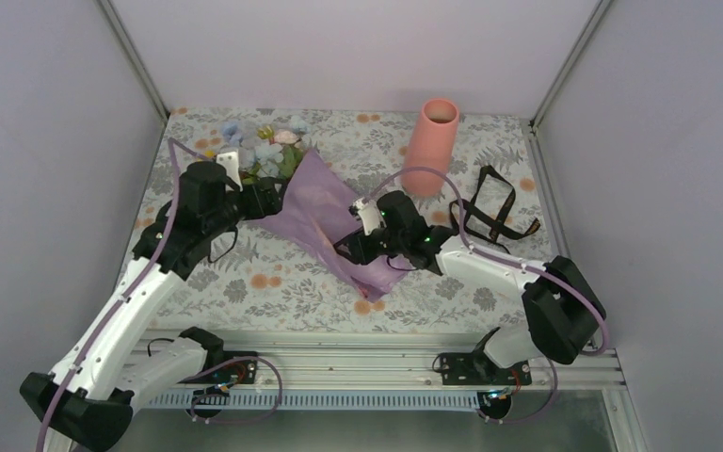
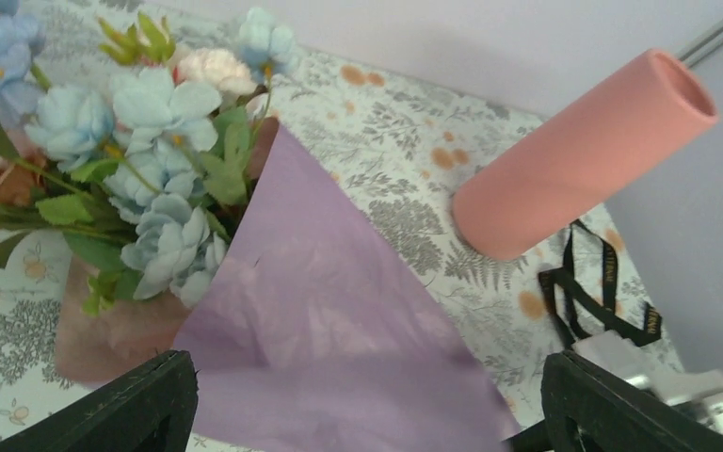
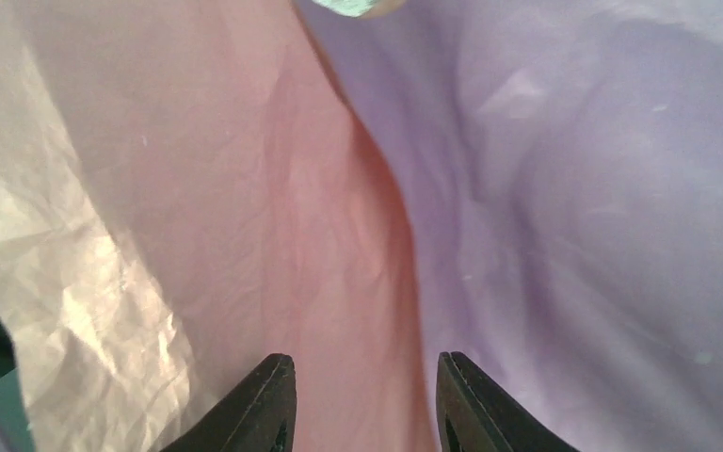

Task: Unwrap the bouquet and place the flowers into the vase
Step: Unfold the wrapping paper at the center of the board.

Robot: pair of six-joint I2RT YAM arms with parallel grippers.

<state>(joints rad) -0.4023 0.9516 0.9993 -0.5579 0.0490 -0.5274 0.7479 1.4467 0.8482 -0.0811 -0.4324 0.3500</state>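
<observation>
While bouquet (image 1: 318, 205) lies wrapped, black ribbon (image 1: 490, 213) near upright vase (image 1: 432, 143).

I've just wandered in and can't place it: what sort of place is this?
Probably a robot test booth: plain pale walls box in a small table, two robot arms are bolted to a metal rail at its near edge, and a bouquet and vase serve as props.

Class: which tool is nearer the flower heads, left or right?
Left. The left tool hovers above the table, short of the flowers; the right tool is near the narrow end of the paper.
</observation>
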